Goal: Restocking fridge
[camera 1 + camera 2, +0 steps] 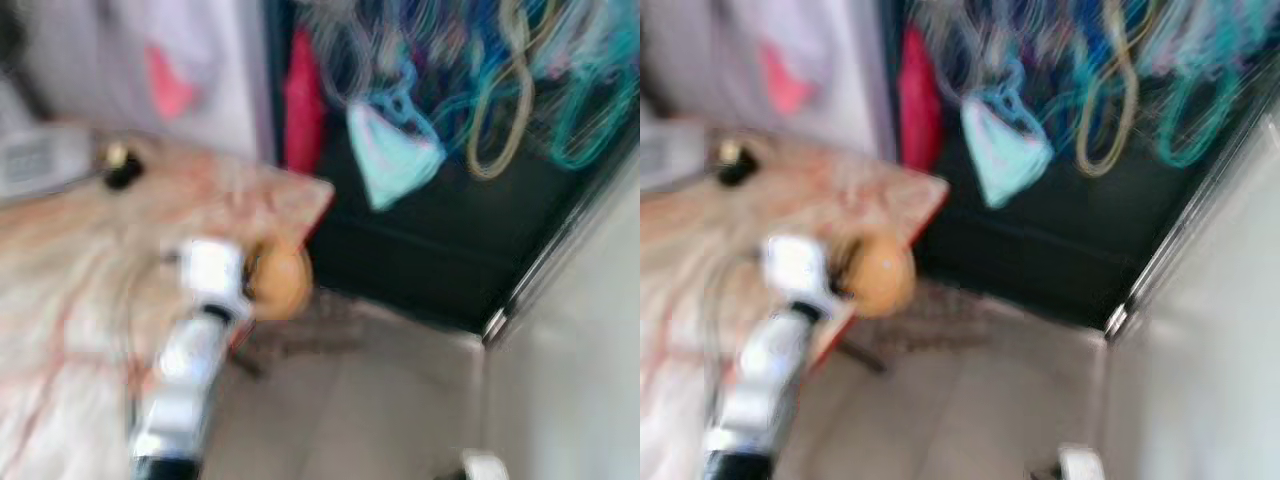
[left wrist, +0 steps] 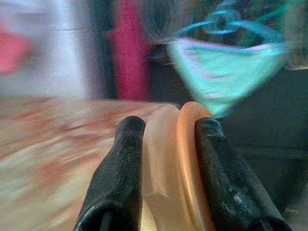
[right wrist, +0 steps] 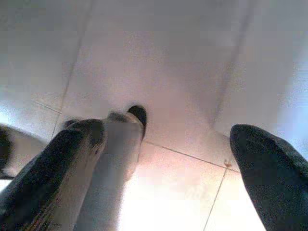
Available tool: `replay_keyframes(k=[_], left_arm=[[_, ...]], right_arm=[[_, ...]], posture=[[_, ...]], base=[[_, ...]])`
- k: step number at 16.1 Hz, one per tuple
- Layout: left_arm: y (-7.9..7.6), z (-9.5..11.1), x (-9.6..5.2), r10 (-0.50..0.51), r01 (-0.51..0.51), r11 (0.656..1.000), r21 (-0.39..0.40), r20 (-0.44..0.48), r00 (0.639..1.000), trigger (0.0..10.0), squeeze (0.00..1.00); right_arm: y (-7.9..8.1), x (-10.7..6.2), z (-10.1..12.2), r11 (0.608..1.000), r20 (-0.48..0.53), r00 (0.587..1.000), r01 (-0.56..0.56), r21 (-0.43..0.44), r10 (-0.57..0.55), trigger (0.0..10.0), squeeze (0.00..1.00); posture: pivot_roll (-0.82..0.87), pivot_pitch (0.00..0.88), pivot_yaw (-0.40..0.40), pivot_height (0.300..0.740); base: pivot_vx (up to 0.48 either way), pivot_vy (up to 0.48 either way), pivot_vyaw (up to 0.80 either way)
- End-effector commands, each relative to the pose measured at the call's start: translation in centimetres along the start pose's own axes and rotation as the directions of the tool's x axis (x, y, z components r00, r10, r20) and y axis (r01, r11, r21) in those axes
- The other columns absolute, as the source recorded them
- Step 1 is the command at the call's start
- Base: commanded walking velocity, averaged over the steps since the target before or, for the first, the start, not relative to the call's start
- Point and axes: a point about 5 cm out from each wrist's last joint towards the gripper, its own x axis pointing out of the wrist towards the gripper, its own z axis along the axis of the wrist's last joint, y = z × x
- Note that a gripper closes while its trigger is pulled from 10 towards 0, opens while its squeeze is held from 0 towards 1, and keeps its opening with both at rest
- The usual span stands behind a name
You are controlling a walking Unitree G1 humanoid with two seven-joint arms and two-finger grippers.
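Over table (image 1: 60, 260): round orange item (image 1: 280, 282).

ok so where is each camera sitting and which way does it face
Left eye, right eye: head, looking forward and down at the table; left arm carries an orange round thing.
Left wrist: along the left claw, shut on that same orange thing, a teal garment beyond.
Right wrist: along the open right claw, down at floor tiles.

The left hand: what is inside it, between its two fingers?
The left hand is shut on a round orange-tan object, over the patterned table. The black fingers cover both its sides, and blur hides what it is.
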Motion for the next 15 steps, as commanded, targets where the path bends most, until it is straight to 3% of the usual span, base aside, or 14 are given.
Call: replay_keyframes(k=[1,12,15], left_arm=[[0.8,0.6,-0.2,0.016,-0.017,1.000,0.002,0.026,1.000,10.0,0.00],[0.6,0.0,-0.2,-0.017,0.017,0.999,0.029,-0.007,1.000,10.0,0.00],[1.0,-0.4,-0.2,0.000,0.001,0.998,0.063,-0.023,1.000,10.0,0.00]], right_arm=[[0.8,0.2,0.5,1.000,0.013,1.000,-0.016,0.004,0.016,10.0,0.00],[0.8,0.2,0.4,1.000,0.007,1.000,-0.021,-0.001,0.021,10.0,0.00],[0.8,0.2,0.3,1.000,0.006,1.000,-0.022,0.000,0.022,10.0,0.00]], posture=[[0.05,0.051,-0.002,0.740],[0.05,0.056,-0.001,0.740],[0.04,0.057,-0.001,0.740]], base=[[0.000,0.000,-0.80],[0.000,0.000,-0.80],[0.000,-0.359,-0.80]])
